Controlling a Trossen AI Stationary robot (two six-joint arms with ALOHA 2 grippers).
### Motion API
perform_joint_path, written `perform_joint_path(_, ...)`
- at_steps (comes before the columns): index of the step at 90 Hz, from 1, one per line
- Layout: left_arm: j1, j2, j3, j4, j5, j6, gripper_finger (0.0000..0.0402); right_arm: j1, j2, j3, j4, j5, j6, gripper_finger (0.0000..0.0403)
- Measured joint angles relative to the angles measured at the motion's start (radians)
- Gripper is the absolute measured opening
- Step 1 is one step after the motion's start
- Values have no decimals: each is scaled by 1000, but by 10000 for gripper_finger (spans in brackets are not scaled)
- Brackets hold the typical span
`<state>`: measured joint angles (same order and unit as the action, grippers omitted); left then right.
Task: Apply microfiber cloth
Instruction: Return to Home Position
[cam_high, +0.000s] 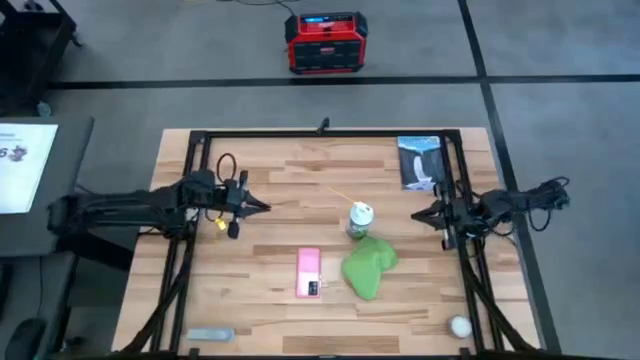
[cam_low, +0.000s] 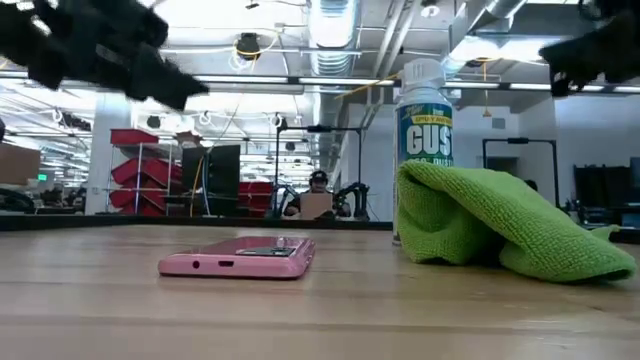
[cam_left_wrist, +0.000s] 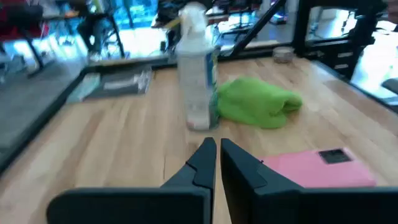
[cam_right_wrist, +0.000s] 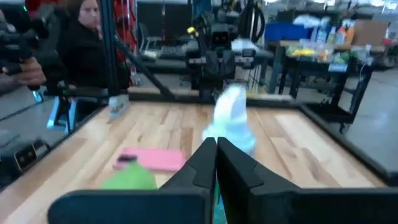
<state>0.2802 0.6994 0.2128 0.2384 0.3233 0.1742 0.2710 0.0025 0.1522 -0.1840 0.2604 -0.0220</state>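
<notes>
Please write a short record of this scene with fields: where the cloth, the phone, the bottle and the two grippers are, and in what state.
microfiber cloth: crumpled heap on the table, held by no gripper
pink phone: flat on the table, beside the cloth and apart from it
spray bottle: upright, close to the cloth's far edge; contact cannot be told
left gripper: raised over the table's left part, shut, empty
right gripper: raised over the table's right part, shut, empty
</notes>
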Motion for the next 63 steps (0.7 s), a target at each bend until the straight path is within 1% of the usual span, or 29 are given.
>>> perform_joint_path(12, 13, 4, -71, 134, 62, -6, 0, -55, 0, -33, 58, -65, 17, 0)
perform_joint_path(20, 13, -29, -89, 123, 67, -8, 0, -85, 0, -52, 94, -128, 14, 0)
perform_joint_path(27, 11, -82, -101, 105, 67, -10, 0, -105, 0, -63, 89, -146, 20, 0)
perform_joint_path(42, 9, -269, -145, -7, 64, -31, 0, -124, 0, -67, 96, -186, 22, 0)
perform_joint_path(55, 9, -462, -165, -154, 21, -38, 0, -124, 0, -69, 95, -187, 0, 0)
perform_joint_path(63, 8, -573, -186, -192, 4, -36, 0, -125, 0, -96, 134, -187, -15, 0)
